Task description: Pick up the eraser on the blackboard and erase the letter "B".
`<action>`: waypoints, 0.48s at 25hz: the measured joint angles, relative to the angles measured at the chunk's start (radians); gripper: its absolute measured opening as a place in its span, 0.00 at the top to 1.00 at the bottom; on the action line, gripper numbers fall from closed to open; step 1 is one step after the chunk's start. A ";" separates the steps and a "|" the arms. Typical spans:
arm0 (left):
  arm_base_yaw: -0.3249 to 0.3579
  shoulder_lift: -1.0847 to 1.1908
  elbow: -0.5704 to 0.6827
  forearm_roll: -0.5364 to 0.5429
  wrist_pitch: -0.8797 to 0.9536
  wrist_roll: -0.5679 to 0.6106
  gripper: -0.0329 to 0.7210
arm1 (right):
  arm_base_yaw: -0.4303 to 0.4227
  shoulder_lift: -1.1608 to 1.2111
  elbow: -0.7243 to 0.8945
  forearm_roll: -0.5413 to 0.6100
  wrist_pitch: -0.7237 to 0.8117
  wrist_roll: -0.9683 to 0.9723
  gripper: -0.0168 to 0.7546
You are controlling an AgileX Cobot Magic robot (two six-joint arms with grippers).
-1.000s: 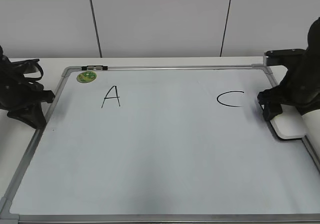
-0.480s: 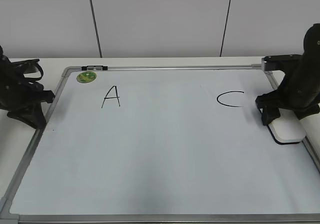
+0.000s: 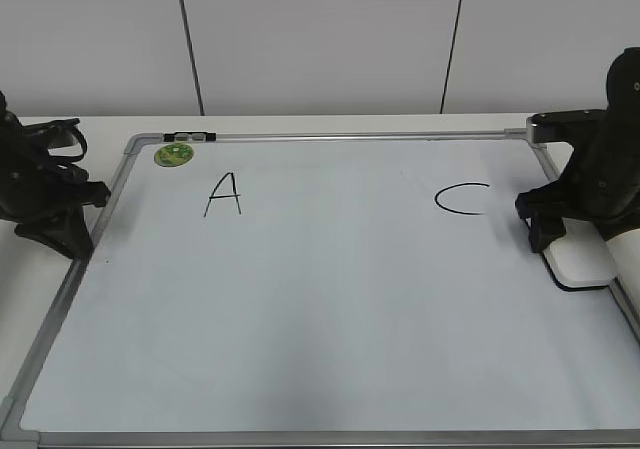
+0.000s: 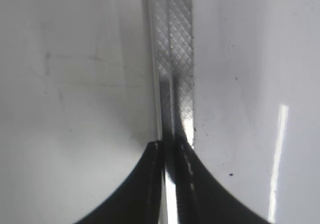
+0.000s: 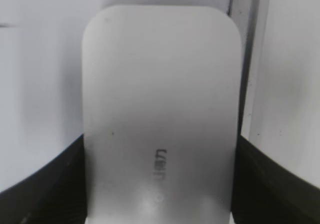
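Observation:
The white eraser (image 3: 582, 259) lies flat on the blackboard (image 3: 320, 309) by its right frame, to the right of the letter "C" (image 3: 460, 199). My right gripper (image 3: 560, 231) is shut on it. In the right wrist view the black fingers (image 5: 160, 149) press both long sides of the eraser (image 5: 160, 84), whose grey lettering faces up. The letter "A" (image 3: 222, 194) is at the upper left. No letter "B" shows; the board between "A" and "C" is blank. My left gripper (image 3: 70, 219) is shut and empty at the board's left frame (image 4: 175, 59), fingertips (image 4: 170, 146) over it.
A small round green magnet (image 3: 173, 154) sits at the board's top-left corner, with a small black-and-white object (image 3: 188, 136) on the top frame beside it. The board covers most of the white table. A pale panelled wall stands behind.
My right gripper and the eraser shifted slightly: first a little left and toward the front, then back to the right near the frame. The left arm has not moved.

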 joint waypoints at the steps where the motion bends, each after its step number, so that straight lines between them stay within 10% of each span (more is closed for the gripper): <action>1: 0.000 0.000 0.000 -0.002 0.000 0.000 0.91 | 0.000 0.000 0.000 -0.002 0.000 0.000 0.26; 12: 0.000 0.000 0.000 -0.002 0.002 0.000 0.91 | 0.000 0.000 -0.022 -0.006 0.024 0.001 0.13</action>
